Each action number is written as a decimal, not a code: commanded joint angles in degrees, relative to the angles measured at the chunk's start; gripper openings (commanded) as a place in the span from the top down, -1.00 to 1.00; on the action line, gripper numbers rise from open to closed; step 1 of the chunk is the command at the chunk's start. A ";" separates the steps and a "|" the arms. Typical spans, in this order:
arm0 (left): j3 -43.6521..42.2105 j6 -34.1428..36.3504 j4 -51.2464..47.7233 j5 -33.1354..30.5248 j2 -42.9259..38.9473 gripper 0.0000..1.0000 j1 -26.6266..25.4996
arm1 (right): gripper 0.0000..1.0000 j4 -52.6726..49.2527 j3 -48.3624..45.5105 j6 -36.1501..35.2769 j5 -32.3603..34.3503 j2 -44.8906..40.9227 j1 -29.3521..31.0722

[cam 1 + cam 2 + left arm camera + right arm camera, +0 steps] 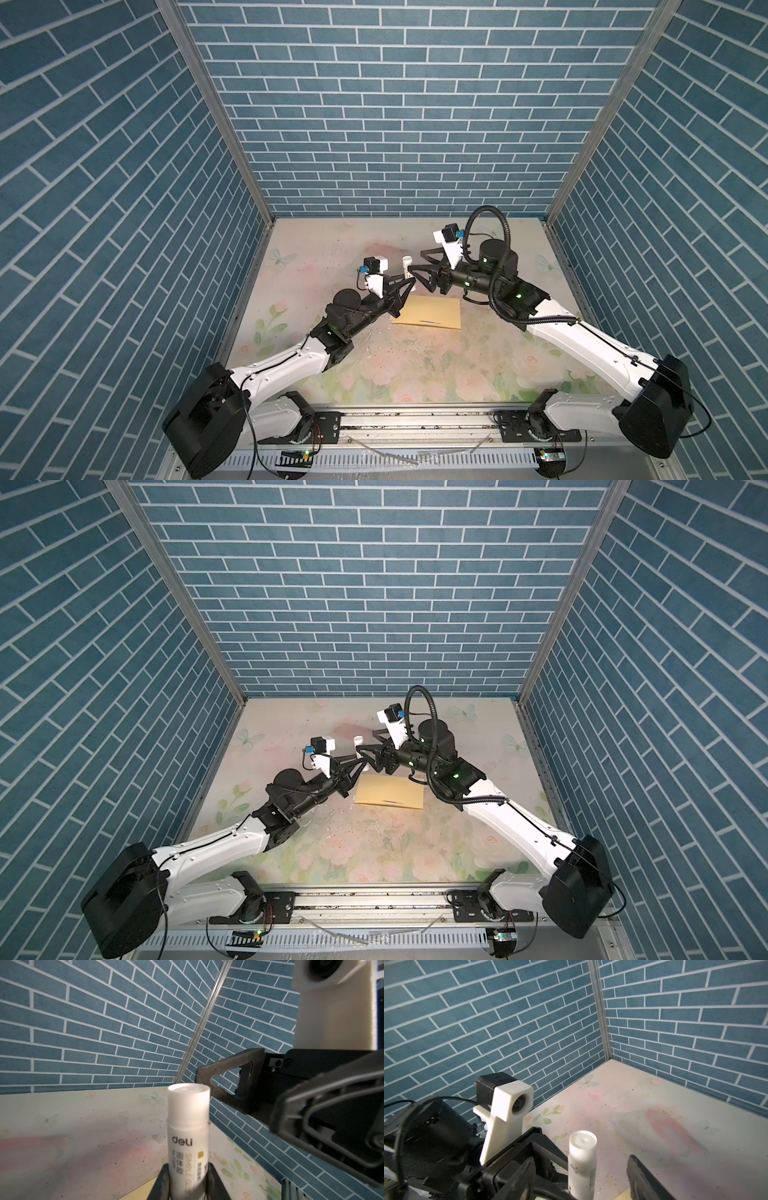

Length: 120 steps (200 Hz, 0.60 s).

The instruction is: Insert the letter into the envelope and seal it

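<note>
1. Over mid table (415, 365), we see L gripper (188, 1176) clamped on upright glue stick (188, 1126).
2. R gripper (415, 263): jaws wide, just short of stick's top.
3. Envelope (432, 311) lies flat on table near both.

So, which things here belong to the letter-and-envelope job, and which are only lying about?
For the job:
- envelope, flat on the table
- glue stick, held in the left fingers, probably for sealing
- the letter is not visible

Lying about:
- pale strips near the front rail; I cannot tell what they are
</note>
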 commanded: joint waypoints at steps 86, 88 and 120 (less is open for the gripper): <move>1.58 3.47 -2.71 -0.74 -1.28 1.00 -1.31 | 0.45 -7.75 8.85 -0.25 1.15 6.13 2.12; 1.60 3.48 -2.71 -0.78 -1.28 1.00 -1.31 | 0.48 -7.90 8.89 -0.23 1.16 6.13 2.11; 1.84 3.75 -3.03 -0.75 -1.24 1.00 -1.31 | 0.94 -9.50 9.18 -0.13 0.21 6.25 2.10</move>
